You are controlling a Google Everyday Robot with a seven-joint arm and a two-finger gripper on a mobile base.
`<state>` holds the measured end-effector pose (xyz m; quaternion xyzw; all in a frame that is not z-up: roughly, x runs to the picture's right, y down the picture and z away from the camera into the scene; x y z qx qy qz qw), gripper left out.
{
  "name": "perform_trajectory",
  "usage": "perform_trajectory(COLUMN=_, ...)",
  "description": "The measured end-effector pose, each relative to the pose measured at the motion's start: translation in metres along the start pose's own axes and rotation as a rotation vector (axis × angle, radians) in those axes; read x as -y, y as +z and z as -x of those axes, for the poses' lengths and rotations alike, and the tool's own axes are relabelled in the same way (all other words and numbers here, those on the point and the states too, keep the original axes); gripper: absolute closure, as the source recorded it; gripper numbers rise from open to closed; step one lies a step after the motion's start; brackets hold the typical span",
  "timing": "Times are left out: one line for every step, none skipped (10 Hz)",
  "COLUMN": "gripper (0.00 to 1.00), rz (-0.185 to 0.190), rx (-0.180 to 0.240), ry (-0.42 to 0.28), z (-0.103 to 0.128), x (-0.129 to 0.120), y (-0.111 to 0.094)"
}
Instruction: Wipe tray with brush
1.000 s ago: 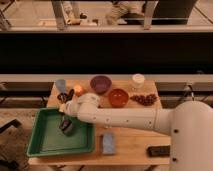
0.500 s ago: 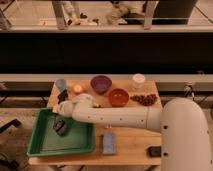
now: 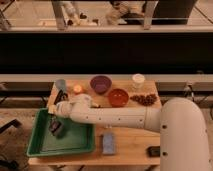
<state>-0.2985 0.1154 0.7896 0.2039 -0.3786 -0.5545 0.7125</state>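
As the gripper, clamped on the dark bristled brush, slid leftward, wiping spans the shallow green plastic tray beneath it.

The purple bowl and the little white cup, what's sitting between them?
Nothing sits right between the purple bowl and the white cup; the camera view shows bare table. The orange bowl lies nearer the front. The gripper is over the green tray.

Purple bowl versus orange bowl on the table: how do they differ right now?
The purple bowl sits farther back and left; the orange bowl sits nearer the front, beside the arm. Colour differs: purple against orange-red. Both stand upright on the table, away from the gripper over the green tray.
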Motion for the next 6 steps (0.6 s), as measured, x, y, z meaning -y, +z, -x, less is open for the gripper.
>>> perform_trajectory(gripper=0.98, rz=-0.005, rx=0.006, ry=0.003, z=0.004, x=0.002, y=-0.001)
perform_trajectory(gripper=0.98, rz=-0.012, rx=0.010, ry=0.006, z=0.008, x=0.004, y=-0.004)
perform_trajectory(gripper=0.98, rz=-0.017, rx=0.013, ry=0.015, z=0.011, x=0.005, y=-0.006)
perform_trajectory(gripper=0.98, rz=-0.018, rx=0.016, ry=0.021, z=0.014, x=0.004, y=-0.008)
perform_trajectory(gripper=0.98, rz=-0.019, rx=0.022, ry=0.027, z=0.019, x=0.003, y=-0.010)
perform_trajectory(gripper=0.98, rz=-0.017, rx=0.028, ry=0.030, z=0.023, x=0.003, y=-0.011)
